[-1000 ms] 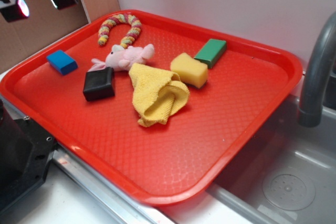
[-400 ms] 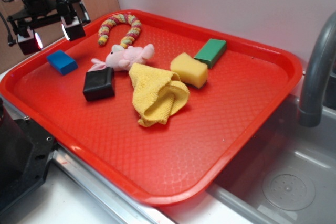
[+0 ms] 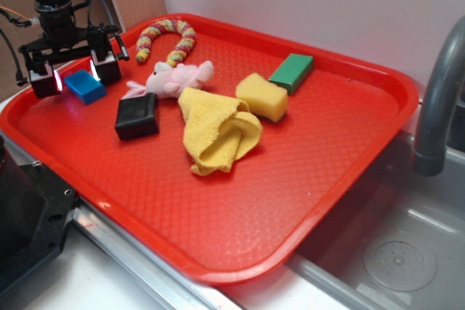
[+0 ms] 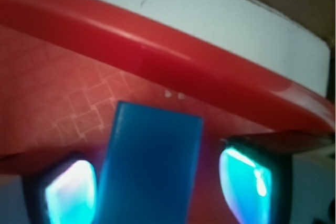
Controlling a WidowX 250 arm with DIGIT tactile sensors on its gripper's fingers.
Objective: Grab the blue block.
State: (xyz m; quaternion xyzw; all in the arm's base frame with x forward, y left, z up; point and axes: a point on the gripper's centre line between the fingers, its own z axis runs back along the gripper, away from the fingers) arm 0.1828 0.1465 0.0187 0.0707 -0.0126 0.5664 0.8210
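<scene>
- Exterior view: the blue block point(image 3: 85, 86) lies flat on the red tray point(image 3: 305, 179), at its far left corner, close to the rim.
- The hand point(image 3: 75, 78) is down over the block, spread wide, one finger on either side of it; the fingers point(image 3: 107, 67) stand at block height and the block sits between them.
- Wrist view: the blue block point(image 4: 149, 169) fills the lower middle, with a lit pad point(image 4: 247, 184) on its right and another on its left. A gap of red tray shows between the block and the right pad; on the left the pad is just beside the block, and whether it touches cannot be told.
- Behind the block in the wrist view runs the tray's raised rim point(image 4: 157, 61), with a white surface beyond it.
- Just right of the blue block, nearer the front, lies a black block point(image 3: 136, 117); a pink plush toy point(image 3: 174, 78) sits just behind that.
- A striped, curved rope toy point(image 3: 166, 38) lies at the far edge of the tray.
- A crumpled yellow cloth point(image 3: 216, 130) sits mid-tray, touching the plush; a yellow sponge point(image 3: 262, 96) lies to its right, and a green block point(image 3: 292, 72) just beyond the sponge.
- The tray rests over a steel sink point(image 3: 392, 245); a grey faucet point(image 3: 438, 99) curves up at the right.
</scene>
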